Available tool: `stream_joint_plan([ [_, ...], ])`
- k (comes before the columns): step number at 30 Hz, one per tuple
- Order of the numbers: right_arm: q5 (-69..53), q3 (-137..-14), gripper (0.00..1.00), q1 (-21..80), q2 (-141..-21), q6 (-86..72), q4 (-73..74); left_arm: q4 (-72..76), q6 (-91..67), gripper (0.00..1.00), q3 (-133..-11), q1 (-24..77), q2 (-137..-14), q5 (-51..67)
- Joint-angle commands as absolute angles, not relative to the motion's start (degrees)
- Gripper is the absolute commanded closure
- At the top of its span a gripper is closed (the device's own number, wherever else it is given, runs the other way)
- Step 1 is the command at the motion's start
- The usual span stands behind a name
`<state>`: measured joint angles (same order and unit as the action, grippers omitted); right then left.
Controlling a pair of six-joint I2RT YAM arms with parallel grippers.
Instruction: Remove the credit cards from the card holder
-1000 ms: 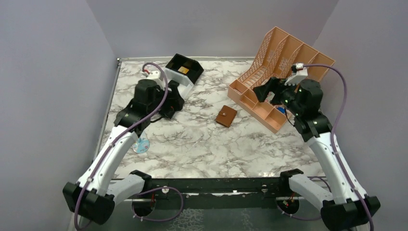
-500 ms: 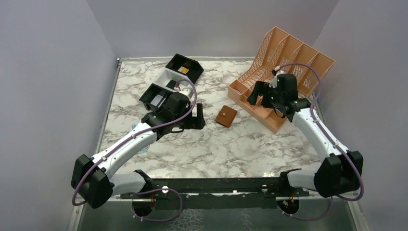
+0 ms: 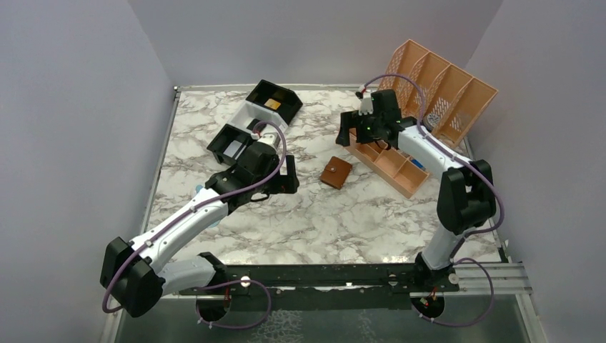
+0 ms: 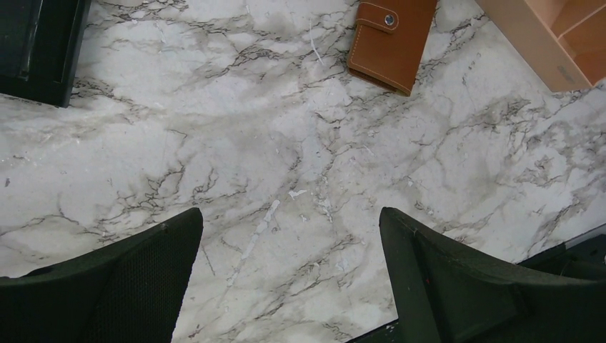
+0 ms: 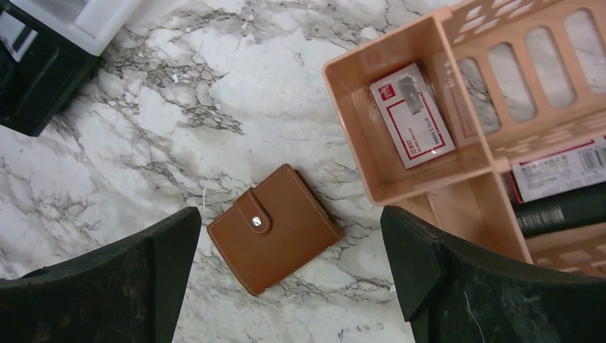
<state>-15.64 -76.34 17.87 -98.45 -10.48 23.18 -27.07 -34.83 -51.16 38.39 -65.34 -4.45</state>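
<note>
The card holder (image 3: 336, 172) is a brown leather wallet lying flat on the marble table, its snap tab fastened. The credit cards are hidden. My left gripper (image 3: 291, 176) hovers low just left of the holder, open and empty. In the left wrist view the card holder (image 4: 389, 36) lies ahead of the left gripper (image 4: 289, 214), beyond its tips. My right gripper (image 3: 351, 131) hangs above and just behind the holder, open and empty. Seen from the right wrist, the card holder (image 5: 275, 229) lies on the table below the right gripper (image 5: 289, 214), between the wide-spread fingers.
An orange desk organizer (image 3: 389, 161) stands right of the holder, close to the right gripper, with labelled boxes in its compartments (image 5: 411, 114). An orange file rack (image 3: 439, 78) rises behind it. A black-and-white tray (image 3: 251, 123) sits at the back left, behind the left arm.
The left arm has swung right, bringing its gripper near the card holder. The right gripper has moved left from over the organizer to above the holder. Both stay open.
</note>
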Motion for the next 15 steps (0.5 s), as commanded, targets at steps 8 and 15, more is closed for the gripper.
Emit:
stream_joint_plan([
  [8,-2.34,-86.4,0.01,19.16,-111.15,-5.05,25.75,-26.1,-35.16,0.03,-49.56,38.58,-60.69,-8.09],
  [15,5.25,-93.3,0.01,19.16,-119.24,-4.92,23.97,-26.28,-35.09,0.03,-49.99,38.58,-61.09,-7.91],
])
